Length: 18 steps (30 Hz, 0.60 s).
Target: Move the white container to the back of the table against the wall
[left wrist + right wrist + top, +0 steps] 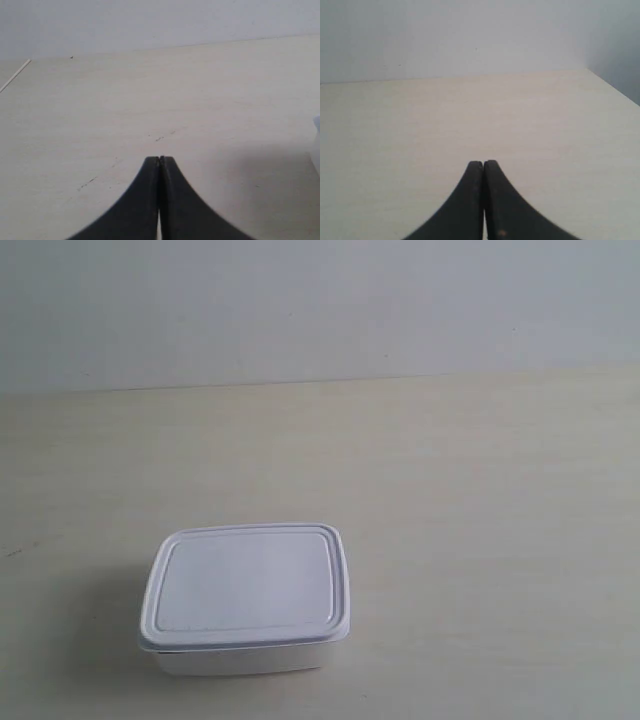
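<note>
The white container point(246, 598), lid on, stands on the cream table point(480, 500) near the front, left of centre in the exterior view, far from the pale wall point(320, 300). No arm shows in that view. My left gripper point(160, 159) is shut with nothing in it, well above bare tabletop; a sliver of the white container point(317, 142) shows at that view's edge. The right gripper point(483, 162) is shut too, empty, facing bare table and the wall point(455, 35).
The table meets the wall along a straight line point(320, 382). A table side edge point(615, 90) shows in the right wrist view, and a thin pale line point(15, 75) crosses the table corner in the left wrist view. Faint dark specks point(159, 138) mark the surface.
</note>
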Motion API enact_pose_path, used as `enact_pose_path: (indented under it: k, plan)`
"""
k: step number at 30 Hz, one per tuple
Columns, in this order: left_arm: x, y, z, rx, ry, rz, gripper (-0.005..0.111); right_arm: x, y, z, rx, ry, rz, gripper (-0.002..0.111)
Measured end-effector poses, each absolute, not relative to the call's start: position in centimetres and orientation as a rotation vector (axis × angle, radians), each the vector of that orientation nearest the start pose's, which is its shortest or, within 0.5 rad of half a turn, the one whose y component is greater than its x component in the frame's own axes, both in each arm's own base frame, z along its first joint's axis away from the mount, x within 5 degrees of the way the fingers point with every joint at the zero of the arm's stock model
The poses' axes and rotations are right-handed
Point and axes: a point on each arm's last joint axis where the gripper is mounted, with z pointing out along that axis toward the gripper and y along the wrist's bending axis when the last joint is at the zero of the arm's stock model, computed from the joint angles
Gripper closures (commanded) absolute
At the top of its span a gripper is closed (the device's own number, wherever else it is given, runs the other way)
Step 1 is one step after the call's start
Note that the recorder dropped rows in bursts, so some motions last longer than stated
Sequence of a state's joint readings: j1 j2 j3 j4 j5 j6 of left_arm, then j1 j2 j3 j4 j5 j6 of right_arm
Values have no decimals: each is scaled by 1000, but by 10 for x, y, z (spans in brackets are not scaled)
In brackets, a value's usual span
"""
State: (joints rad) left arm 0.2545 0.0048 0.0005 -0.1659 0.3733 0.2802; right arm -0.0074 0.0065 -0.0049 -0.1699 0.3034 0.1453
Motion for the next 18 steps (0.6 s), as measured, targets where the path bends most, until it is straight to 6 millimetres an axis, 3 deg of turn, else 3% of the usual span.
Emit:
enact_pose_path:
  k: [18]
  plan:
    - [55, 9, 178, -83, 1897, 203, 107, 55, -5, 187, 28, 1787, -63, 108]
